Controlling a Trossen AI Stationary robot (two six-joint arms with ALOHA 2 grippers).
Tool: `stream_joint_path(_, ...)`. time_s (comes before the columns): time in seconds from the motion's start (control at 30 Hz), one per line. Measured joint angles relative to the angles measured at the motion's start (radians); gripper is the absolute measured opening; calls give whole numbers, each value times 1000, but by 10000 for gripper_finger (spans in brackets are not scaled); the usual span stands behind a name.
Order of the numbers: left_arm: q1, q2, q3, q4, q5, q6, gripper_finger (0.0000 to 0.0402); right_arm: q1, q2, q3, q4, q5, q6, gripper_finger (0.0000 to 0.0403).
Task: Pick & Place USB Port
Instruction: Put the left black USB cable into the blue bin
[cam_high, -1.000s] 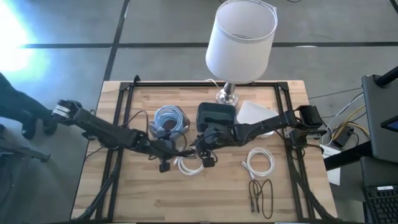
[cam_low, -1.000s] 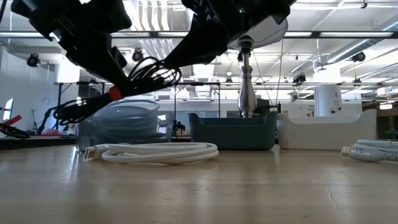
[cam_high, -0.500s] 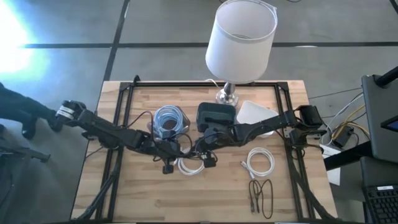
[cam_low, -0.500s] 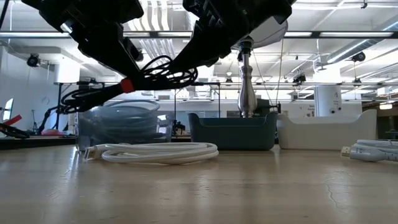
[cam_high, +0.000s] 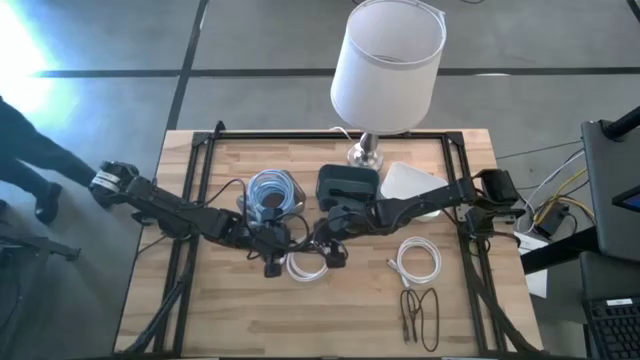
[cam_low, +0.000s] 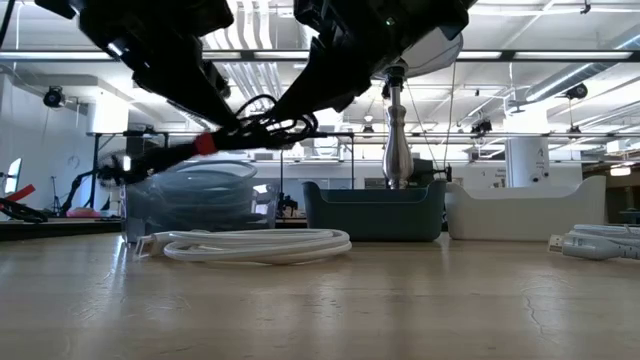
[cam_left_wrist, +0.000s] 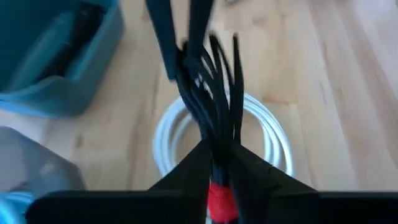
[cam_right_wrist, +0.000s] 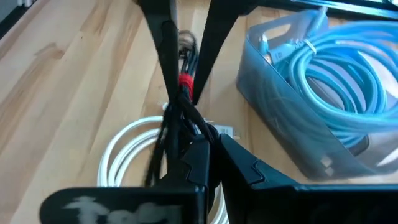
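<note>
The USB port's black cord bundle (cam_high: 300, 240), tied with a red band (cam_low: 205, 143), hangs in the air between my two grippers, above a white coiled cable (cam_high: 305, 265) that lies on the table. My left gripper (cam_high: 283, 240) reaches in from the table's left and is shut on the bundle at the band. My right gripper (cam_high: 318, 240) reaches in from the right and is shut on the bundle's loops. A small black plug (cam_high: 272, 268) hangs from the bundle. My left gripper pinches the bundle between its two fingers right at the red band (cam_left_wrist: 217, 194). Its fingers slant down from the table's left. The bundle is lifted clear, roughly level over the white coil. My right gripper pinches the bundle's black loops (cam_right_wrist: 188, 121) between its two fingertips, a short way from the band. Its fingers slant down from the table's right and point toward the left gripper. The loops hang clear of the table.
A clear bin with a blue cable (cam_high: 272, 192) stands just beyond the grippers. A dark tray (cam_high: 347, 185), a white box (cam_high: 412, 183) and a lamp (cam_high: 385, 70) stand at the far side. Another white cable (cam_high: 418, 262) and a black cord (cam_high: 420, 315) lie at the near right.
My left gripper has moved a little toward the table's right and up, bringing the bundle to the right gripper. The bundle's drooping left end has risen, so it now hangs nearly level instead of slanting down.
</note>
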Motion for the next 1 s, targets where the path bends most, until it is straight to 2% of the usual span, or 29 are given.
stream_joint_path(0.33,1,0,0,-11,-163,-1,142,5,2,3,-114,1,72,14)
stream_joint_path(0.5,1,0,0,-11,-166,-1,155,2,-23,6,-169,12,159,13)
stream_joint_path(0.63,1,0,-1,-11,-166,-1,155,2,-91,6,-289,33,157,13)
stream_joint_path(0.73,1,0,-1,-11,-166,-1,154,2,-163,7,-383,121,162,13)
stream_joint_path(0.93,1,0,-2,-9,-166,-3,154,-1,-306,1,-564,413,210,13)
stream_joint_path(1.0,1,0,-2,-7,-166,-3,154,-8,-341,-2,-619,463,243,13)
